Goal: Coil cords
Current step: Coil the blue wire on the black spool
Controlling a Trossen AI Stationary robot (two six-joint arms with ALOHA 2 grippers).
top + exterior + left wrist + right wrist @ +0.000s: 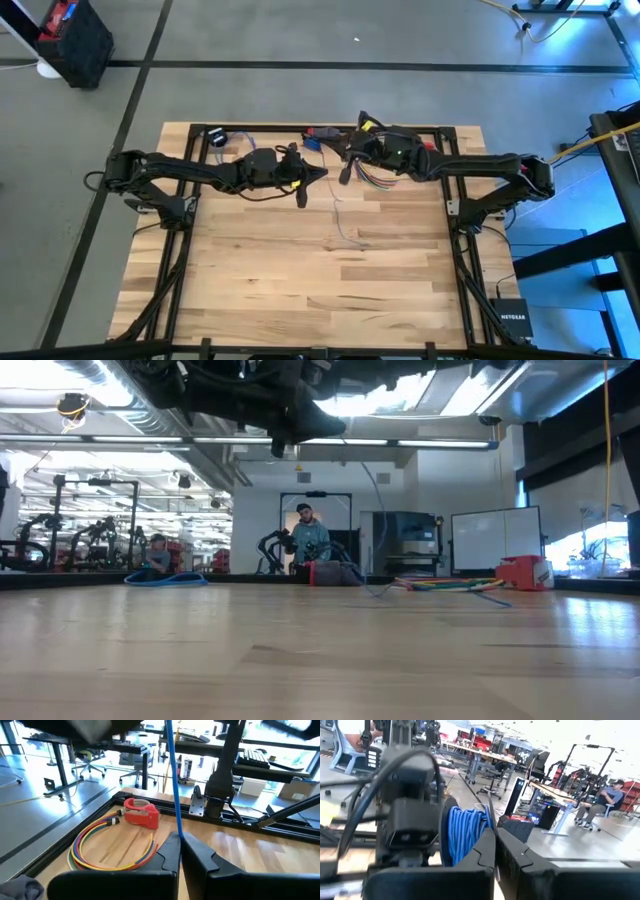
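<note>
While both arms hang raised over the far half of the table [300, 270], we see clutter along its far edge: one coil of blue cable [465, 836], one bundle of coloured wires [107, 845] and one red tape dispenser [141, 813]. Two people sit or stand in the room behind. Our left gripper [180, 851] is pinched shut, a taut blue cord [172, 780] rising from between its fingertips. Our right gripper [495, 847] is also closed, a thin dark wire [491, 810] standing up from its tips. One thin grey wire [343, 225] trails loose on the wood below and between the two grippers, near the table's middle.
</note>
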